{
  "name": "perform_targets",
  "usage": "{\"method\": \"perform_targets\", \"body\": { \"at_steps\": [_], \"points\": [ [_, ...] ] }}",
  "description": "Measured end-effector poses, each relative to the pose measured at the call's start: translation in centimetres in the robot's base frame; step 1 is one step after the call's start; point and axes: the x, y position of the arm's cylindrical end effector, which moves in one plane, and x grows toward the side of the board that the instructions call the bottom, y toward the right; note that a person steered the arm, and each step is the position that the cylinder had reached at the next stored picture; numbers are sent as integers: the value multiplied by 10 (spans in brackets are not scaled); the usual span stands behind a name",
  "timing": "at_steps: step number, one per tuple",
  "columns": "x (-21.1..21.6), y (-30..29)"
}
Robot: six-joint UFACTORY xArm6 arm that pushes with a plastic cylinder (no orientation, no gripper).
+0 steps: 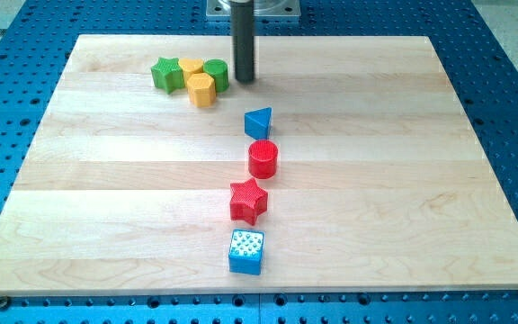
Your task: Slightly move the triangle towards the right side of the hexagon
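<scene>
The blue triangle (258, 121) lies near the board's middle, a little above the red cylinder (263, 158). The yellow hexagon (201, 90) sits at the upper left in a tight cluster with a green star (165, 74), a yellow block (191, 67) and a green cylinder (216, 74). My tip (244, 80) rests on the board just right of the green cylinder, above and slightly left of the triangle, with a gap between them.
A red star (248, 200) and a blue cube (246, 251) continue the column below the red cylinder. The wooden board (421, 180) lies on a blue perforated table (511, 81).
</scene>
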Motion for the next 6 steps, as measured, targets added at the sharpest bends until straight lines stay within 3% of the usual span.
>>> {"method": "perform_targets", "body": {
  "at_steps": [1, 2, 3, 4, 5, 6],
  "points": [
    [31, 109],
    [104, 128],
    [106, 56],
    [142, 19],
    [132, -10],
    [92, -28]
  ]
}}
